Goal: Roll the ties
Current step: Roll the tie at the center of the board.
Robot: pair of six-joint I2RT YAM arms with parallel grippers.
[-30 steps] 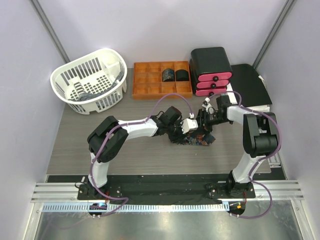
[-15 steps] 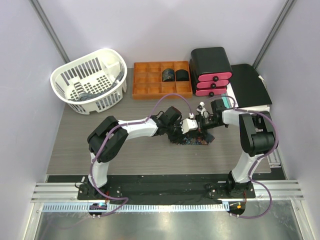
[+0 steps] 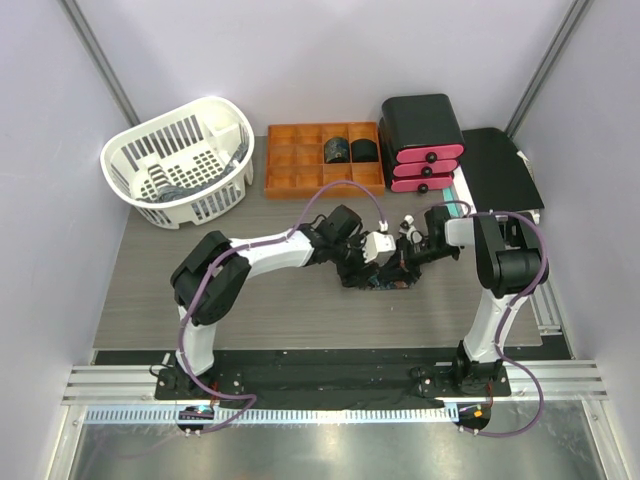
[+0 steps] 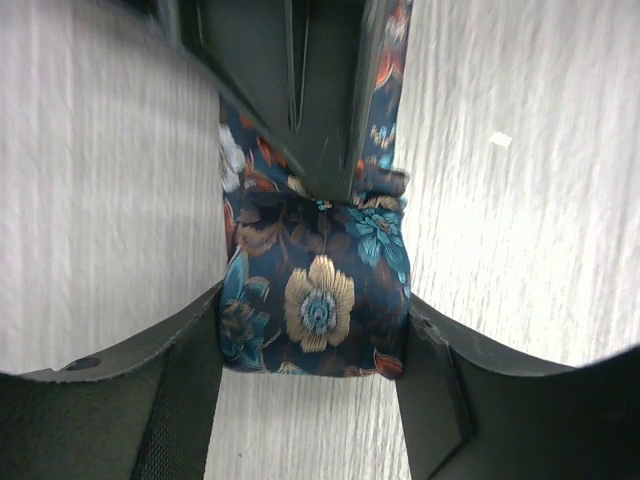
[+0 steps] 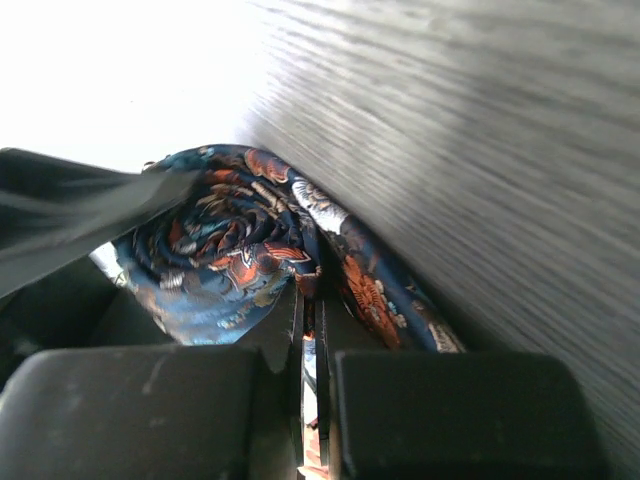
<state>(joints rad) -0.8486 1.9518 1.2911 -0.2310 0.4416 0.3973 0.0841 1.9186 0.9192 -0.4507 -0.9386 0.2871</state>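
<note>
Broadly, from largest to smallest:

- Table: grey, matt, with a fine straight wood grain; the wrist views show only blurred strips of it.
- Two arms: white and black shells with looping purple cables, meeting just right of the table's middle, where their wrists crowd together and cover most of what lies under them.
- Basket: white plastic, oval, with slotted walls, at the far left. Something dark and striped lies inside, too small to make out.
- Drawer unit: glossy black rounded top over three pink fronts, at the far right.
- Tray: orange, flat and rectangular, split into compartments. Two rolled ties sit side by side in far compartments right of its middle, as small dark cylinders.
- Tie: navy woven fabric printed with gold, teal and orange flowers, lying on the table between the two grippers. One end is wound into a loose spiral and a flat strip runs on from it; the overhead view shows only a dark crumpled patch.
- Left gripper: dark matt fingers standing wide, one against each side of the roll. Whether they press it cannot be told.
- Right gripper: blocky black jaws nearly together, pinching the flat strip right beside the spiral.
</note>
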